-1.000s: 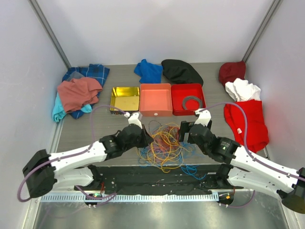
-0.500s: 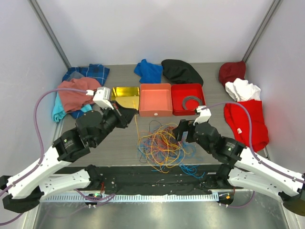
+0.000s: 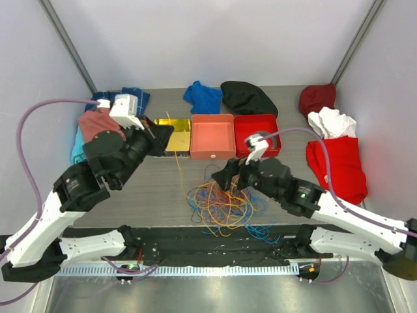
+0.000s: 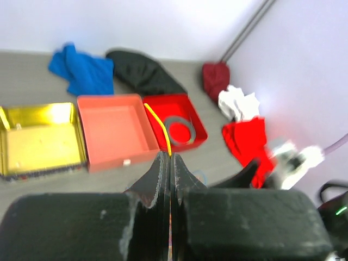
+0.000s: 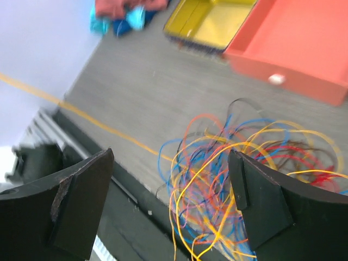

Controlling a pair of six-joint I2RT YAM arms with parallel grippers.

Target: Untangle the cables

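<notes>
A: So, starting on the left, what has the left gripper (image 3: 158, 135) got?

B: Its jaws are pressed together on a single yellow cable (image 4: 161, 129). The strand comes out from between the fingertips and runs down and off to that gripper's right, into the cables (image 3: 220, 201) heaped on the table (image 3: 156, 195) well below it.

A: And the right gripper (image 5: 169, 163)?

B: Spread wide, holding nothing. It hangs well above the heap, with the tangle directly under and slightly ahead of its fingers (image 5: 81, 201).

A: What could go wrong from here?

B: I'd say the yellow strand is probably looped through others. If the left gripper pulls further while nothing pins the pile, the whole heap may drag along or a knot may cinch tight. The pinch is also on a very thin wire, so a sharp tug could slip it free.

A: And on the right side?

B: If that gripper closes down in the heap, it will likely catch many strands at once, perhaps the yellow one too. Then the two arms would be pulling against each other.
</notes>
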